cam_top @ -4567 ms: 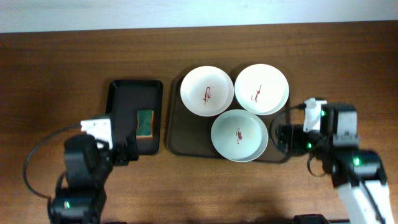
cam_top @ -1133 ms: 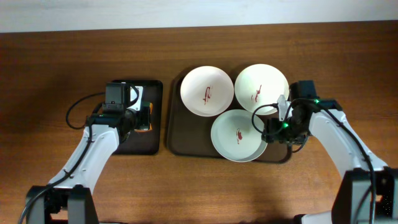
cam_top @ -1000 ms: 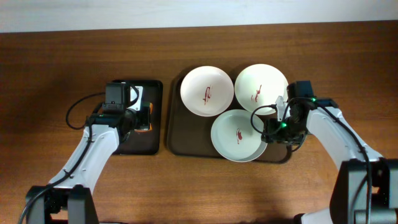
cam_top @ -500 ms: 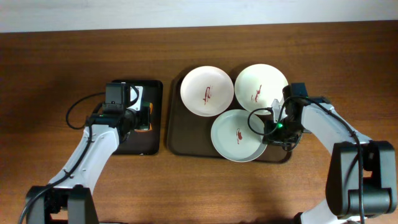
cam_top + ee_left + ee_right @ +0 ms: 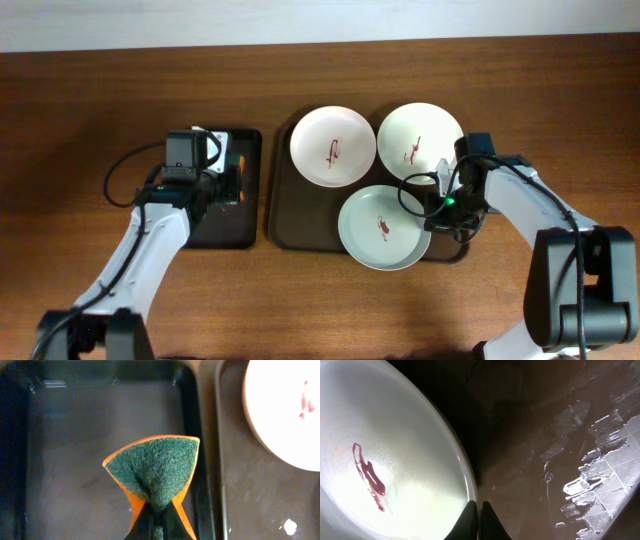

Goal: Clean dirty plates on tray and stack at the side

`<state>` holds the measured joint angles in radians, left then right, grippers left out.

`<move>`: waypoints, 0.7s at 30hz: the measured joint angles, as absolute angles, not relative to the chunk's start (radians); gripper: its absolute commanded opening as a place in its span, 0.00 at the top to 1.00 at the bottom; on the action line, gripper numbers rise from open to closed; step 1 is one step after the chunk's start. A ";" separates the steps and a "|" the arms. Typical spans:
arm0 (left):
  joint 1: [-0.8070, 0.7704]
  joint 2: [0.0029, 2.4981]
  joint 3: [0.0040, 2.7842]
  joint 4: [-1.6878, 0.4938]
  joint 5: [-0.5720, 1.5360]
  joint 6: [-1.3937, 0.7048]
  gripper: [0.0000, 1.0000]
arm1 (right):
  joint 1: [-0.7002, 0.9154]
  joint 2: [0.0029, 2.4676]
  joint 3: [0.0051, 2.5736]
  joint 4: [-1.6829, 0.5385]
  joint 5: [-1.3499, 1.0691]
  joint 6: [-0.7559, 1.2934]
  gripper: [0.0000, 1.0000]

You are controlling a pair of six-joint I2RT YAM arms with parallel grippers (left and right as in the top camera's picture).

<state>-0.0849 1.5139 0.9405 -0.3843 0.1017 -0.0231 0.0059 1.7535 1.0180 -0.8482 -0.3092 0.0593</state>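
Left hand (image 5: 228,185), overhead, hangs over the black tray (image 5: 225,225), centre-left; my right hand (image 5: 438,203) grips the lowest stained plate (image 5: 375,245), lower centre. Left wrist: pinching a folded sponge (image 5: 155,470). Right wrist: clamped on the plate's rim.

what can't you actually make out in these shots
- Left wrist: the left gripper is cut off by the bottom edge; only its tips on the sponge show.
- Overhead: the left arm hides most of that sponge.
- Right wrist: the plate runs off the left and bottom edges; of the right gripper only tips show.
- Overhead: the right arm covers its hold on the rim.
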 measured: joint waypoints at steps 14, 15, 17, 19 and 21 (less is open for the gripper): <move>-0.085 1.275 0.941 -0.198 0.102 -0.023 1.00 | 0.006 1.754 1.018 -0.848 -0.309 0.060 0.96; -0.085 1.256 0.941 -0.182 0.102 -0.023 1.00 | 0.006 1.754 1.018 -0.847 -0.309 0.059 0.96; -0.085 1.238 0.941 -0.174 0.102 -0.023 1.00 | 0.006 1.754 1.018 -0.847 -0.309 0.059 0.96; -0.085 1.226 0.941 -0.168 0.102 -0.023 1.00 | 0.006 1.754 1.018 -0.847 -0.309 0.060 0.96; -0.085 1.219 0.941 -0.163 0.102 -0.023 1.00 | 0.006 1.753 1.018 -0.847 -0.309 0.059 0.96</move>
<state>-0.0849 1.2186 0.9405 -0.1635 0.1017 -0.0231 0.0059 1.7535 1.0180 -0.8474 -0.3092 0.0593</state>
